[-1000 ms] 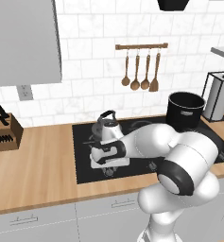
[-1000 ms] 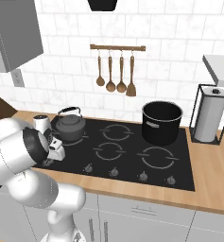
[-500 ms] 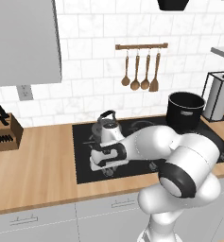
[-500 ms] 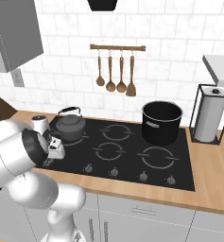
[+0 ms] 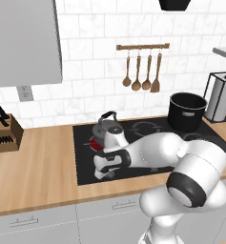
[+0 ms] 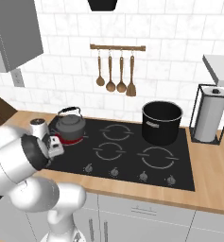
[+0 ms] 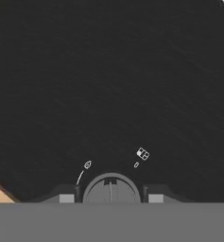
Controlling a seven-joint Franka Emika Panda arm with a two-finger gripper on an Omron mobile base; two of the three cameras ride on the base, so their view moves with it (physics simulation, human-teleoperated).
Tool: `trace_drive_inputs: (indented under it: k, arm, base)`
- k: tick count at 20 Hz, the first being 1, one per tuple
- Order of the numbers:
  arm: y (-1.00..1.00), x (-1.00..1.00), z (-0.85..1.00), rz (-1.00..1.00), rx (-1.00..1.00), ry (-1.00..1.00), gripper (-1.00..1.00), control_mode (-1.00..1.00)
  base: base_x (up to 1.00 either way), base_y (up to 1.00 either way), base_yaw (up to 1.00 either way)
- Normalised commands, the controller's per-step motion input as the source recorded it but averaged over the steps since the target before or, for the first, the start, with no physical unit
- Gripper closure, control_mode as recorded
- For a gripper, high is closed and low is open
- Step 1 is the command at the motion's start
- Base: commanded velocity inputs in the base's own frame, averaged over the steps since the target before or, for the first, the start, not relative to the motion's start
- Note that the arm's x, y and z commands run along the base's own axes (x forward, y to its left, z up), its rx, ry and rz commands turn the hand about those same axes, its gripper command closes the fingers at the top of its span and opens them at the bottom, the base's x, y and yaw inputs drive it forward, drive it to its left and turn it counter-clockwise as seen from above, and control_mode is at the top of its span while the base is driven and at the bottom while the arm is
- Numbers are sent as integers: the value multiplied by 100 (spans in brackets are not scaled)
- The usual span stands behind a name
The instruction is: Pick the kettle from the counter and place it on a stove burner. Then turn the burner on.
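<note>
So the kettle (image 5: 107, 128) is sitting on the stove burner (image 6: 70, 138) at the back-left of the black cooktop (image 5: 148, 152), and the ring under it glows red in both base views. In the right base view the kettle is at about 9 o'clock from the black pot (image 6: 161, 122), well apart from it. The counter (image 5: 35, 167) runs out to the left, with a knife block (image 5: 5, 132) near the wall at its far end. The gripper (image 5: 104, 172) is down low over the front-left edge of the cooktop, at roughly 6 o'clock from the kettle and not touching it. In the hand view a round grey knob (image 7: 111, 189) sits right between the two fingertips (image 7: 66, 197) at the bottom, with small white markings on the glass at about 12 o'clock from it. The fingertips look set either side of the knob, but honestly can't tell whether they're pinching it or just standing near it.
</note>
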Motion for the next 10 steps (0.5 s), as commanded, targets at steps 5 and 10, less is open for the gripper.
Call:
trace_drive_inputs:
  k: [5,10]
  arm:
    - [1,0,0,57,-2,-3,100,-100]
    - [2,0,0,35,-1,0,100,-100]
  base:
    - [0,0,0]
    - [0,0,0]
